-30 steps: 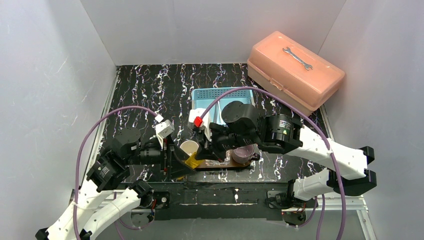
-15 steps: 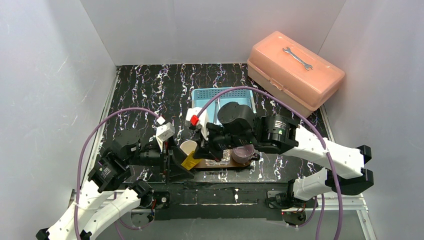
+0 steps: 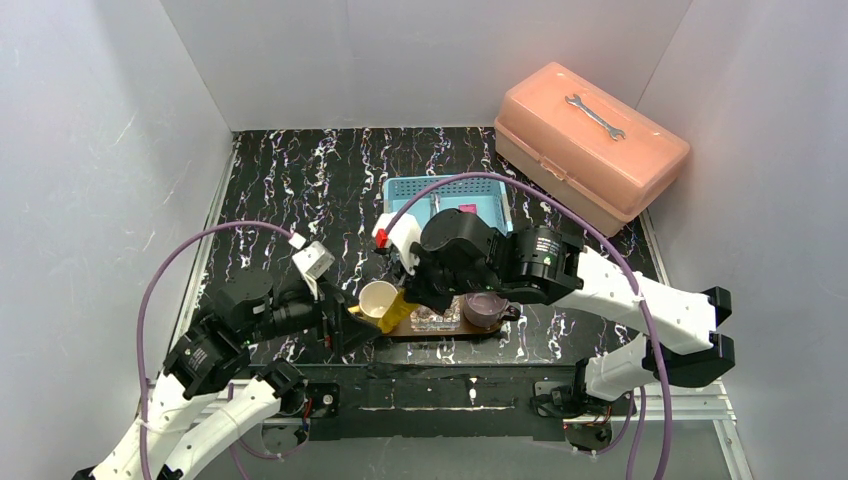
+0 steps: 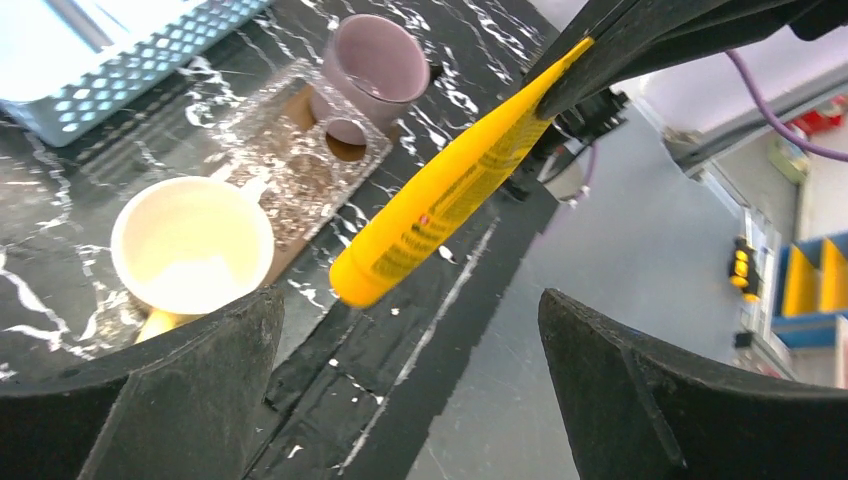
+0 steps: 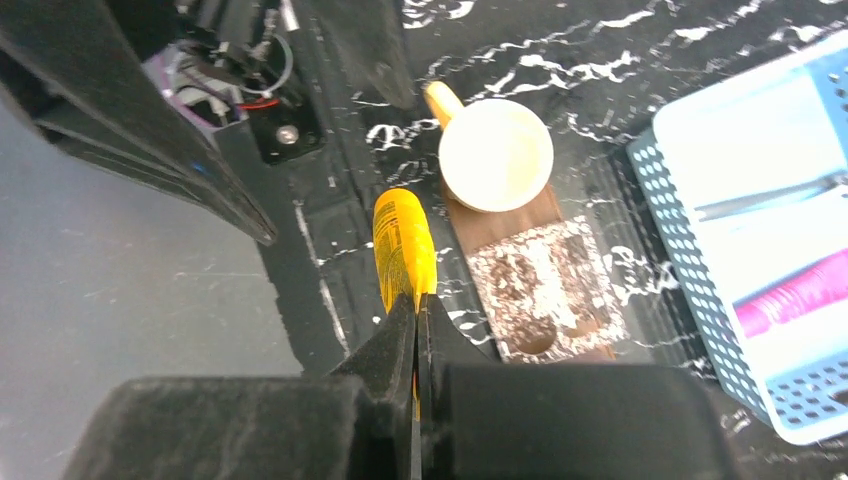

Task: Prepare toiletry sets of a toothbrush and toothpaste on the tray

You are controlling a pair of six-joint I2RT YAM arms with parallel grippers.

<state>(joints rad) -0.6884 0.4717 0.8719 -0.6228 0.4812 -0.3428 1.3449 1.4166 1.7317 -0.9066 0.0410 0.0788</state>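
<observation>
The top view looks down from behind; both close wrist views share the yellow toothpaste [image 4: 450, 185].

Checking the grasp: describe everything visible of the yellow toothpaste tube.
The yellow toothpaste tube is glossy orange-yellow plastic with small dark print. The right end effector is shut on its thin flat end. Its rounded end hangs free, tilted, in the air near the cream cup. The left end effector is open and not touching it.
</observation>
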